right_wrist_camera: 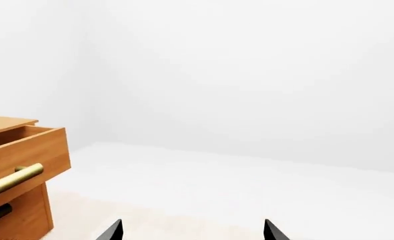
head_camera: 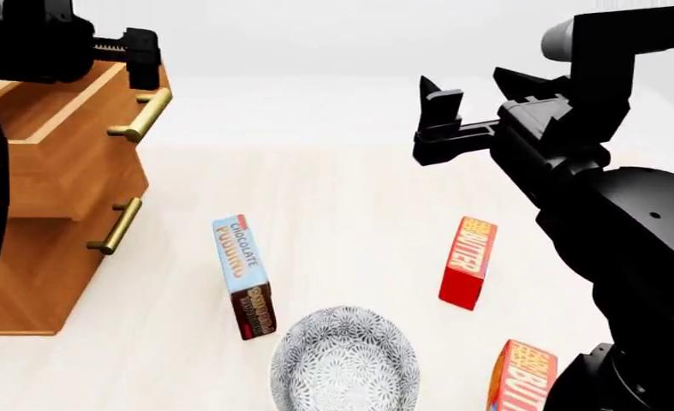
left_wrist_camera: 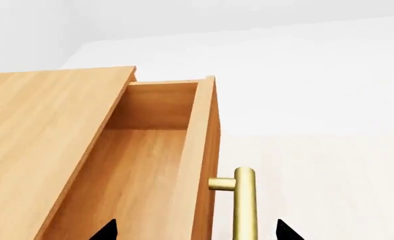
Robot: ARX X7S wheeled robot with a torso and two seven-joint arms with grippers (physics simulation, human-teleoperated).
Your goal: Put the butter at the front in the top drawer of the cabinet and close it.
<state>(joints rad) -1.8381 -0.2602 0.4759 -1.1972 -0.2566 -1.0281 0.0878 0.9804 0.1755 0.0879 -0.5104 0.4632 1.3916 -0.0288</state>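
The cabinet [head_camera: 28, 274] stands at the left with its top drawer [head_camera: 68, 167] pulled out and nothing visible inside [left_wrist_camera: 136, 170]. My left gripper [left_wrist_camera: 197, 231] is open, its tips either side of the drawer's front panel and brass handle [left_wrist_camera: 244, 205]; in the head view it [head_camera: 142, 58] hovers just above that handle. One red butter carton [head_camera: 466, 261] lies flat at mid right; a second butter carton [head_camera: 523, 377] lies nearer me at the bottom edge. My right gripper [head_camera: 474, 96] is raised high over the floor, open and holding nothing [right_wrist_camera: 192, 231].
A blue-and-brown chocolate pudding box [head_camera: 243, 276] stands in the middle, with a patterned grey bowl [head_camera: 342, 364] just in front of it. A lower drawer handle [head_camera: 116, 225] juts from the cabinet. The right wrist view shows the open drawer [right_wrist_camera: 30, 152] at the side.
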